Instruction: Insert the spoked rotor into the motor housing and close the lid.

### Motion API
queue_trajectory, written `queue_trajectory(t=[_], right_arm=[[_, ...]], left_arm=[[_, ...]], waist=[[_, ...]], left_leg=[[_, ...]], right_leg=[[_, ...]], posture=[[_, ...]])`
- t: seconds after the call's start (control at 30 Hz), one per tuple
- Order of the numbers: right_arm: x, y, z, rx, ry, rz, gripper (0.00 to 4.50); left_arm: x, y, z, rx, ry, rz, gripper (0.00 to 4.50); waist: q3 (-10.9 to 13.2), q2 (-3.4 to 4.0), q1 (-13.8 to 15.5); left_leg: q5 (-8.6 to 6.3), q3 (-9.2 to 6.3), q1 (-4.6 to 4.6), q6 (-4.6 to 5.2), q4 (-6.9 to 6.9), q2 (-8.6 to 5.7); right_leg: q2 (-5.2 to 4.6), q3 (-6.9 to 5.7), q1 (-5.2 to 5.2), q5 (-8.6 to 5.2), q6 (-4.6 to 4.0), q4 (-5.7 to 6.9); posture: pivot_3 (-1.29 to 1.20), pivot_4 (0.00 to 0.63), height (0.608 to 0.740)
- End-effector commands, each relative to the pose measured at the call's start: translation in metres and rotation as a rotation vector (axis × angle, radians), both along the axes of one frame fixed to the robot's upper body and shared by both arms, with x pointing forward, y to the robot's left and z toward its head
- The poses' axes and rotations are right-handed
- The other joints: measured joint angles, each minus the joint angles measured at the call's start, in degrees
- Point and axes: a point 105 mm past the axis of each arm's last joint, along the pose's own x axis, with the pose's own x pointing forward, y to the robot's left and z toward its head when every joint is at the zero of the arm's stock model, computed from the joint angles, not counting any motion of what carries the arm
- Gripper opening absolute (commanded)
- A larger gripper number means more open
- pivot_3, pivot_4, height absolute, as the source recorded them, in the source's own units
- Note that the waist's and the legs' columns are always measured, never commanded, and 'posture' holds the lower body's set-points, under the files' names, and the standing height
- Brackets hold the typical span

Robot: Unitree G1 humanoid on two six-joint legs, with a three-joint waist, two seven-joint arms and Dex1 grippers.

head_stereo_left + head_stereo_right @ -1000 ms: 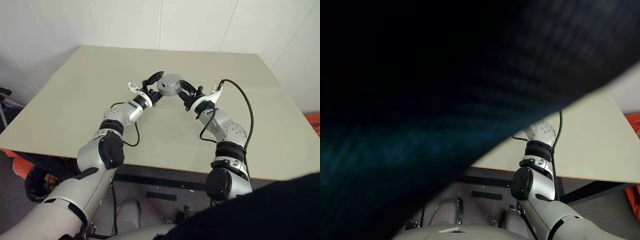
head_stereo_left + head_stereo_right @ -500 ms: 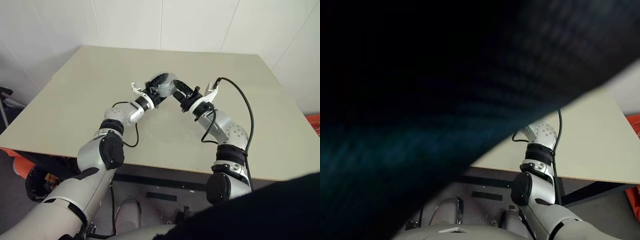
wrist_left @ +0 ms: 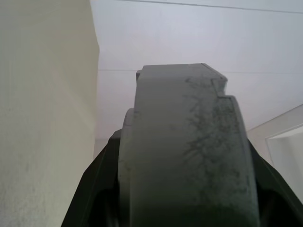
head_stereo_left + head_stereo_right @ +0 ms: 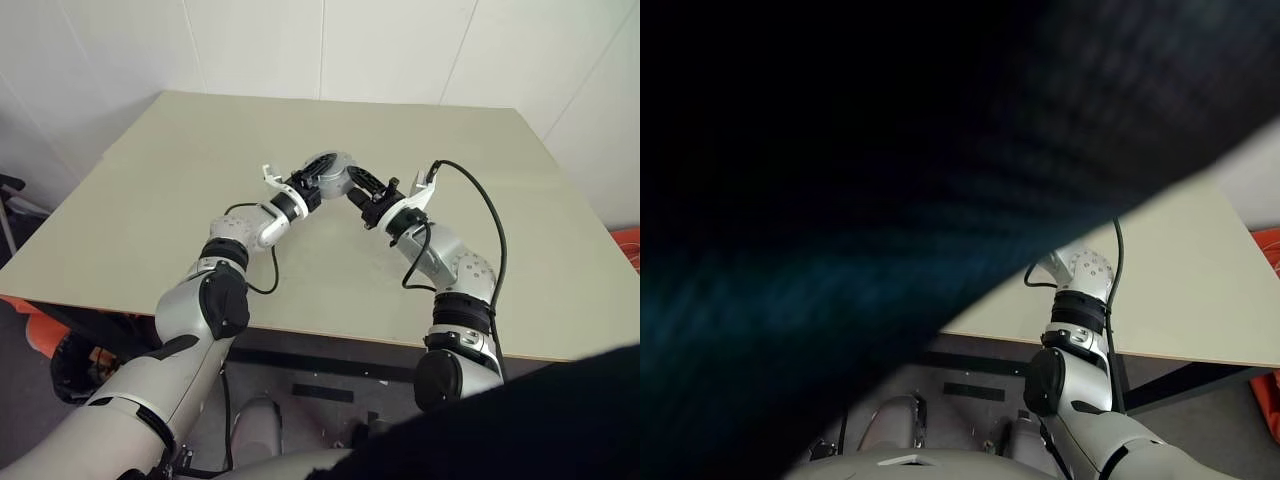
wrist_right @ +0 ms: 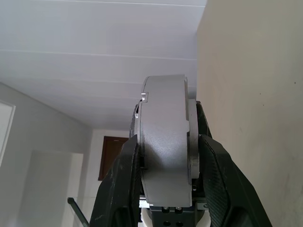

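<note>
Just above the middle of the left eye view, a round grey motor assembly [image 4: 328,172] is held clear of the beige table [image 4: 150,200] between both arms. The right gripper [image 4: 362,190] is clamped across its grey body [image 5: 163,161], a black finger [image 5: 213,175] on each face. The left gripper [image 4: 312,182] is closed around its rim [image 3: 189,156]. Whether rotor or lid is seated cannot be told.

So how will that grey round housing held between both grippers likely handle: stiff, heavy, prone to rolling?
The grey round housing looks like thick solid metal: probably rigid and heavy for its size. Its smooth faces might slip between the right gripper's fingers. On edge on the table, it would likely roll.
</note>
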Motion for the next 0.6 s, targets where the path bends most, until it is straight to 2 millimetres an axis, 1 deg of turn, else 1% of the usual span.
queue_trajectory(t=[0.03, 0.27, 0.43, 0.53, 0.6], right_arm=[[-0.0013, 0.0066, 0.0296, 0.020, -0.111, 0.029, 1.69], [0.0007, 0.0044, 0.0276, 0.003, -0.107, 0.014, 1.69], [0.0018, 0.0040, 0.0259, -0.012, -0.105, 0.005, 1.69], [0.0035, 0.0007, 0.0253, -0.050, -0.120, -0.015, 1.69], [0.0050, -0.0021, 0.0229, -0.108, -0.135, -0.031, 1.69]], left_arm=[[0.0046, 0.0029, 0.0097, 0.040, -0.041, 0.020, 2.08], [0.0057, 0.0057, 0.0098, 0.058, -0.059, 0.033, 2.08], [0.0058, 0.0074, 0.0121, 0.036, -0.066, 0.038, 2.08], [0.0063, 0.0075, 0.0087, 0.065, -0.058, 0.041, 2.08], [0.0065, 0.0076, 0.0082, 0.066, -0.055, 0.042, 2.08]], waist=[[0.0, 0.00, 0.0], [0.0, 0.00, 0.0], [0.0, 0.00, 0.0], [0.0, 0.00, 0.0], [0.0, 0.00, 0.0]], left_leg=[[0.00, 0.00, 0.00, 0.00, 0.00, 0.00], [0.00, 0.00, 0.00, 0.00, 0.00, 0.00], [0.00, 0.00, 0.01, 0.00, 0.00, -0.01], [0.00, -0.02, 0.00, 0.00, 0.00, -0.01], [0.00, -0.02, -0.01, 0.00, 0.01, -0.01]], right_leg=[[0.00, 0.00, 0.00, 0.00, 0.00, 0.00], [0.00, 0.00, 0.00, 0.00, 0.00, 0.00], [-0.01, 0.00, 0.00, 0.00, 0.00, 0.00], [-0.01, -0.03, 0.02, 0.00, 0.00, -0.01], [-0.01, -0.03, 0.01, 0.00, 0.00, -0.01]], posture=[[0.00, 0.000, 0.740], [0.00, 0.000, 0.740], [0.00, 0.000, 0.740], [0.00, 0.000, 0.740], [0.00, 0.000, 0.740]])
